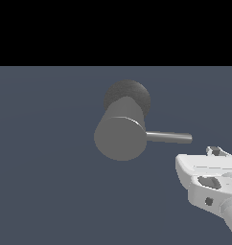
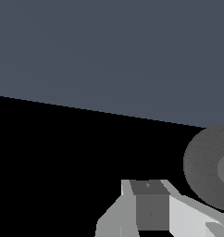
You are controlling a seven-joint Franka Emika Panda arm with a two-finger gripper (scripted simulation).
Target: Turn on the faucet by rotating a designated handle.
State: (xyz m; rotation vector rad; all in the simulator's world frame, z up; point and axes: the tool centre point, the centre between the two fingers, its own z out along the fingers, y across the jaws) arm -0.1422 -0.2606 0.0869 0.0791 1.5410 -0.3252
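The faucet [image 1: 121,131] is a thick matte grey cylinder with its flat round end facing the exterior view and a darker rounded base behind it. Its handle [image 1: 168,137], a thin shiny rod, sticks out level toward the exterior view's right. My gripper [image 1: 216,151] on the white hand sits just below and to the right of the rod's tip, not touching it. In the wrist view the fingers [image 2: 150,203] show no gap between them and hold nothing. The faucet's dark round base [image 2: 210,167] lies beside them.
A plain blue-grey floor [image 1: 46,167] surrounds the faucet, and above its far edge everything is black. No other object shows.
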